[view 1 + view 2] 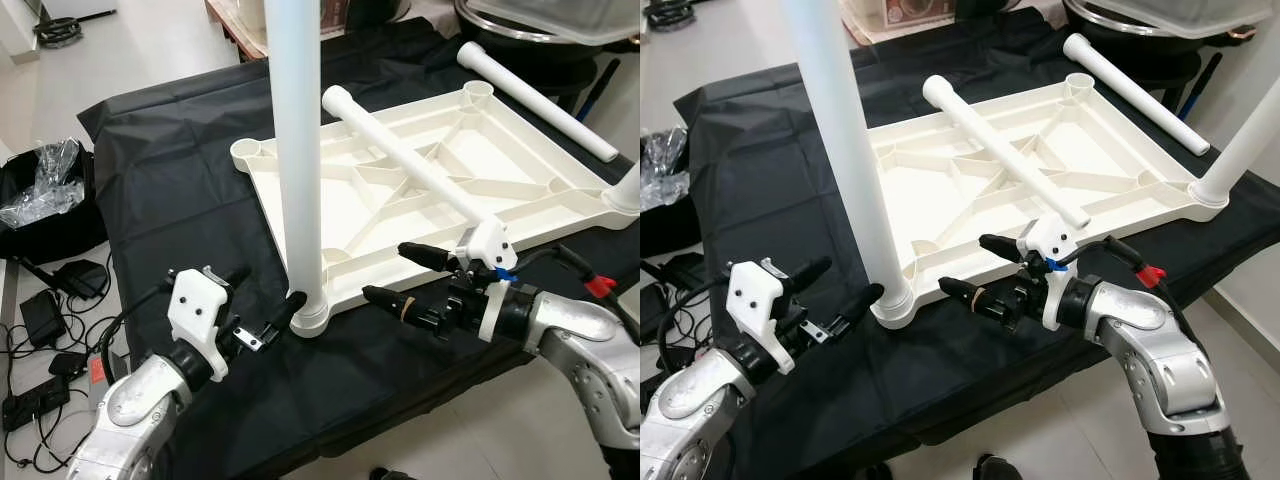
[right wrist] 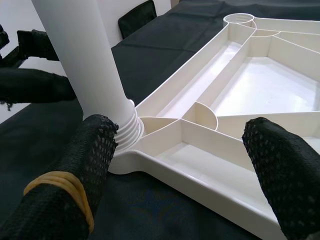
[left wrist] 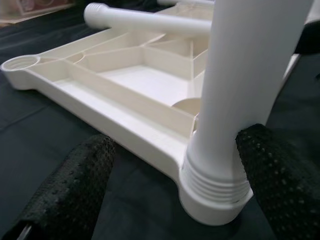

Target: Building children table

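A white plastic tabletop lies upside down on a black cloth. One white leg stands upright in its near-left corner socket. A second leg stands in the right corner. A third leg lies loose across the ribs of the tabletop, and another leg lies on the cloth behind. My left gripper is open, with one fingertip right beside the threaded base of the near leg. My right gripper is open too, hovering over the tabletop's front edge just right of that leg.
The cloth-covered table ends just in front of my arms. On the floor to the left are a black bag with crumpled plastic and cables. A clear bin stands behind the table at the right.
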Motion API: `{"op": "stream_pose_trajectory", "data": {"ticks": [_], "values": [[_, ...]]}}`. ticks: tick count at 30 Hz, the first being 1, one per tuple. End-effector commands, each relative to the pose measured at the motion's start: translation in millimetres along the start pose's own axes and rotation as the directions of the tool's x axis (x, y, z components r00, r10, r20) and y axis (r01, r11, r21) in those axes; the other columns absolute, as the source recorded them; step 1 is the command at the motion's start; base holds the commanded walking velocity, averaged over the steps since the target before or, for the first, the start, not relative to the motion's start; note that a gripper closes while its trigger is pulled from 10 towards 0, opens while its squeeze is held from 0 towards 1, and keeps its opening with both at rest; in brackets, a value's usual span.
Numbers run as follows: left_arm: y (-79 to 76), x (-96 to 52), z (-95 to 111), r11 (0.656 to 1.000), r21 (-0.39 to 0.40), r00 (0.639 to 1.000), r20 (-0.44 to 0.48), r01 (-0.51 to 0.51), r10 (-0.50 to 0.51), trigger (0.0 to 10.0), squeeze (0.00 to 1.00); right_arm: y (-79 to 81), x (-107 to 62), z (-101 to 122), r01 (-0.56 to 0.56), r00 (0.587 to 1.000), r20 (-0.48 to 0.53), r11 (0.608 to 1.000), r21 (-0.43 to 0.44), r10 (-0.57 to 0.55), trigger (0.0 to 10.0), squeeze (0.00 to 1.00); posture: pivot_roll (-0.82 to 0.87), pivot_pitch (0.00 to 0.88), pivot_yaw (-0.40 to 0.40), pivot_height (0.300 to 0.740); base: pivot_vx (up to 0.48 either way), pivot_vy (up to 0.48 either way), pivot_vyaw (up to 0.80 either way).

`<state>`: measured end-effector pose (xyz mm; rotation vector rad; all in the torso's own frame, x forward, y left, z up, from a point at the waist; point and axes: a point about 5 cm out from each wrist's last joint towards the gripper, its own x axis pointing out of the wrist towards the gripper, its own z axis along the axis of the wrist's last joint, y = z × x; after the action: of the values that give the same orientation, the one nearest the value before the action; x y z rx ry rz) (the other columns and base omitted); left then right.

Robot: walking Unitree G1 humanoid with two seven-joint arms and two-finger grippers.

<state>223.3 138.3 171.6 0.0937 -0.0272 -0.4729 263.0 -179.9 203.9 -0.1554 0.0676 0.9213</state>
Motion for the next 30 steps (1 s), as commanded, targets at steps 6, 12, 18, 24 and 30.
{"op": "stream_pose_trajectory", "data": {"ticks": [6,12,18,24,30], "values": [[-10.0,0.7,-4.3,0.993,0.025,0.992,-0.034,-0.118,0.118,10.0,0.00,-0.1,0.1,-3.8,-0.003,1.000,-0.014,1.000,-0.002,0.002,10.0,0.00,-0.01,0.190,0.030,0.740,0.000,0.000,0.00],[-28.5,1.0,4.7,0.998,-0.013,0.998,0.026,-0.064,0.064,10.0,0.00,0.2,0.0,-5.0,-0.006,1.000,-0.021,1.000,-0.002,0.006,10.0,0.00,-0.01,0.189,0.026,0.740,0.000,0.000,0.00],[-47.4,-9.8,8.3,0.993,-0.076,0.995,0.045,0.092,-0.089,10.0,0.00,-0.8,0.4,-5.3,-0.004,1.000,-0.022,1.000,-0.003,0.004,10.0,0.00,0.00,0.189,0.023,0.740,0.000,0.000,0.00],[-42.8,-11.8,6.6,0.996,-0.038,0.996,0.025,0.083,-0.082,10.0,0.00,-2.2,0.4,-5.2,0.003,1.000,-0.021,1.000,-0.007,-0.003,10.0,0.00,0.00,0.189,0.022,0.740,0.000,0.000,0.00],[-32.3,5.0,6.9,0.998,0.044,0.998,0.025,-0.054,0.053,10.0,0.00,-2.9,0.7,-4.2,0.006,1.000,-0.017,1.000,-0.008,-0.006,10.0,0.00,-0.01,0.187,0.016,0.740,0.000,0.000,0.00]]}}
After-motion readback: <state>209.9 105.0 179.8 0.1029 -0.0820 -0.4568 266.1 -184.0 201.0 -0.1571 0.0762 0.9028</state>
